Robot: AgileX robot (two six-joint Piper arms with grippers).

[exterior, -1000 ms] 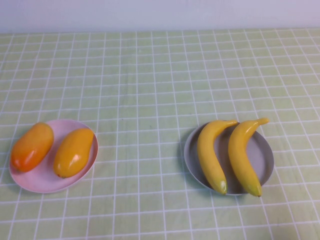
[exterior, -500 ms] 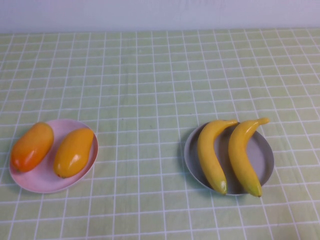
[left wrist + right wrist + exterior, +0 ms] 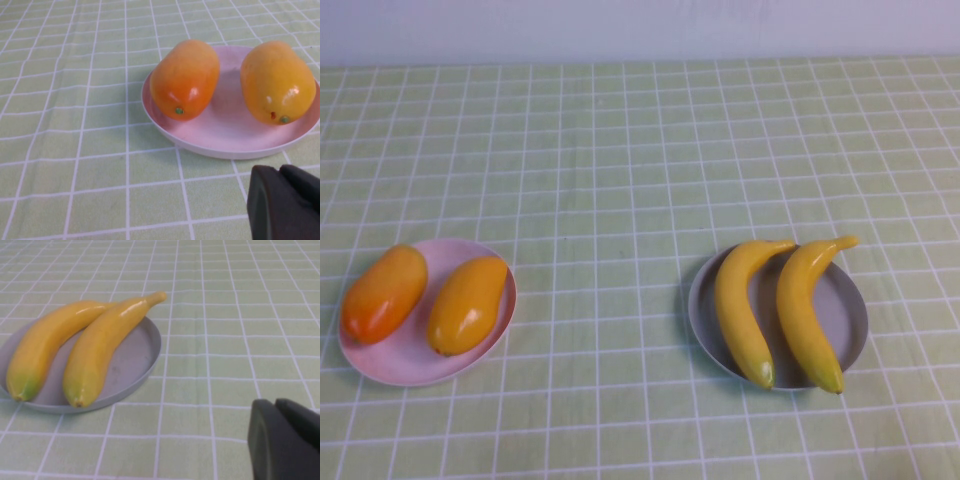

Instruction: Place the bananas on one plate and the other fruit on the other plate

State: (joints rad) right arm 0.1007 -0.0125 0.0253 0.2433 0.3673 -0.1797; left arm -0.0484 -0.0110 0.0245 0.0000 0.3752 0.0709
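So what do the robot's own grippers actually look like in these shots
Little shows. In the left wrist view, the left gripper is a dark charcoal, matte block with rounded edges in the corner. The right gripper in the right wrist view looks the same: dark, smooth, rounded. No cables, markings or arm links are visible, and neither arm appears in the high view.

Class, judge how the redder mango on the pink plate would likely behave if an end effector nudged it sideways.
The redder mango looks rounded and glossy, so it may roll or slip. The pink plate has a shallow rim, so it might escape. Both end effectors, left and right, sit clear of the plates.
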